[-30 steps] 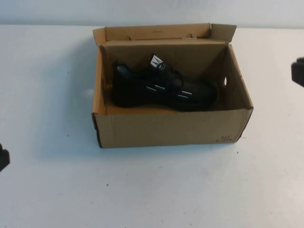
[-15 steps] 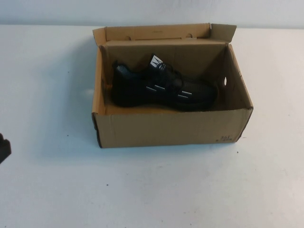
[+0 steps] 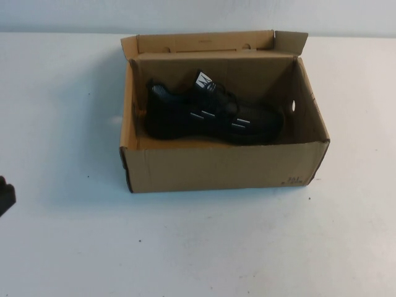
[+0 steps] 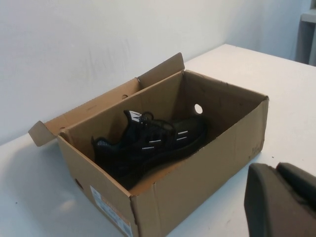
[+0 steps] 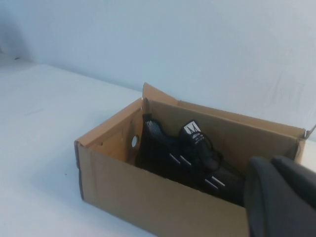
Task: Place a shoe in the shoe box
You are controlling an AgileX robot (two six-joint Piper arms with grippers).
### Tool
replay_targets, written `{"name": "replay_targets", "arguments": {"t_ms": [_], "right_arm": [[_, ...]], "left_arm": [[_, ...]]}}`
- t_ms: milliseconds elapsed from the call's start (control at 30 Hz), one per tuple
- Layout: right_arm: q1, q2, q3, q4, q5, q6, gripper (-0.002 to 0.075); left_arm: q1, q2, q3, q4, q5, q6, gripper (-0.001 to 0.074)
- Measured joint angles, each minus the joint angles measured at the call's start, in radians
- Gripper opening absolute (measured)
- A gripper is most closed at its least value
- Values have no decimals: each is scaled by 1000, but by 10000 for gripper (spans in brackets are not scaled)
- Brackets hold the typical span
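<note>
A white tabletop (image 3: 74,247) runs back to a pale wall, and the shoe box (image 3: 223,166) stands on it, near the far edge.

The shoe (image 3: 213,114) lies inside the shoe box. It is black, with short white dashes on its side and a white mark on its tongue tag. It rests on the box floor, up against the back wall of the box. Its heel points to my left and its toe points to my right. From my left wrist view I see the shoe (image 4: 148,145) down in the box too, and a small round hole in the end wall beyond its toe. From my right wrist view the shoe (image 5: 187,160) shows its heel end close to another round hole in the other end wall.

The shoe box is brown cardboard. Its top is open. The lid flap stands up behind the back wall, with small side flaps bent out at both corners.

My left gripper (image 3: 5,195) is low at the left edge of the high view, well apart from the box, over the bare tabletop. Only a dark bit of it shows. In my left wrist view it (image 4: 281,200) is a dark shape in the corner. It is shut and holds nothing.

My right gripper (image 5: 281,195) does not show in the high view. In my right wrist view it is a dark shape in front of the box, and it is shut and holds nothing either.
</note>
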Motion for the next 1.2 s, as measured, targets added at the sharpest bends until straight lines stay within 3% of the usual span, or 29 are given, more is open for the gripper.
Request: {"name": "replay_targets", "arguments": {"t_ms": [300, 467, 700, 900, 1200], "right_arm": [[0, 0, 0, 5, 35, 0, -16], [0, 0, 17, 9, 37, 0, -16], [0, 0, 34, 9, 92, 0, -16], [0, 0, 38, 9, 170, 0, -16], [0, 0, 38, 9, 214, 0, -16]], "left_arm": [[0, -27, 94, 46, -19, 4, -1], [8, -105, 224, 127, -216, -12, -1], [108, -231, 406, 344, -361, -361, -1], [205, -361, 583, 402, -365, -493, -1], [365, -396, 689, 426, -192, -674, -1]]}}
